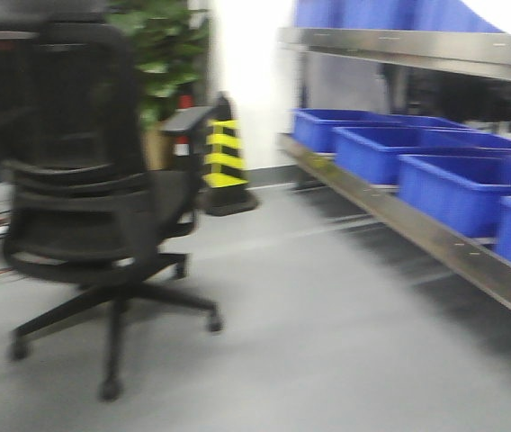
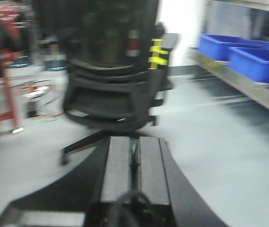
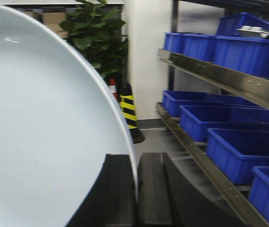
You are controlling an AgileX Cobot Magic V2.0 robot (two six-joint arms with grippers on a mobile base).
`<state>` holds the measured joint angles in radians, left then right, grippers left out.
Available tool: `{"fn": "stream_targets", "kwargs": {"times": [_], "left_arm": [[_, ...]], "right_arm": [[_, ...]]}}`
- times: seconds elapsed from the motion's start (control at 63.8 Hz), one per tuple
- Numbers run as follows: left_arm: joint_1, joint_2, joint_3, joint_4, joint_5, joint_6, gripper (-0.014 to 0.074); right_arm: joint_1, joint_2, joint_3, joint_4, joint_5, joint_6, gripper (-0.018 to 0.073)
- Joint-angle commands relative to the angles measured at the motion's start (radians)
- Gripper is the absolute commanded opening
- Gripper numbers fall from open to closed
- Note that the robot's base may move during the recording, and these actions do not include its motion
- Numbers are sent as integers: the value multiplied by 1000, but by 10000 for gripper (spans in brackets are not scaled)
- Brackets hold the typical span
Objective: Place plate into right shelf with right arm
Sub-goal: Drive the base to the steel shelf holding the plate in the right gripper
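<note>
Along the left edge of the left wrist view, a red-framed table (image 2: 4, 94) stands on the grey floor (image 2: 219, 156). To its right is a black office chair (image 2: 115, 94). Further right, the steel shelf (image 2: 248, 90) runs back along the side, carrying blue bins (image 2: 253, 61). Low in the middle, the left gripper (image 2: 134, 142) has its two fingers pressed together with nothing between them. This whole view is blurred.

From the front camera, also blurred, the chair fills the left side and a green plant (image 1: 165, 45) rises behind it. A yellow-and-black cone (image 1: 224, 162) stands by the white wall (image 1: 246, 72). The shelf stretches along the right with its row of bins.

Seen from the right wrist, the white plate (image 3: 44, 132) fills the left half of the view, its glossy face towards the camera. Its rim runs down between the two black fingers of the right gripper (image 3: 137, 161), which pinch it. The plate is held clear of the shelf, whose two levels of bins lie to the right. The plant and the cone show between plate and shelf.
</note>
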<state>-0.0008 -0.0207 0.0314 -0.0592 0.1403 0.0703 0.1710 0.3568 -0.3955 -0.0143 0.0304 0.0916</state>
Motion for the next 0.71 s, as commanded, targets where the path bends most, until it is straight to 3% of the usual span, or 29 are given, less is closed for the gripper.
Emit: {"fn": "stream_targets", "kwargs": {"times": [0.0,0.69], "left_arm": [[-6,-2,8,-4,-89,3,-47],[-6,-2,8,-4,-89,3,-47]], "right_arm": [[-5,5,-29,-6,-90,-3,54],[-5,5,-29,-6,-90,-3,54]]}}
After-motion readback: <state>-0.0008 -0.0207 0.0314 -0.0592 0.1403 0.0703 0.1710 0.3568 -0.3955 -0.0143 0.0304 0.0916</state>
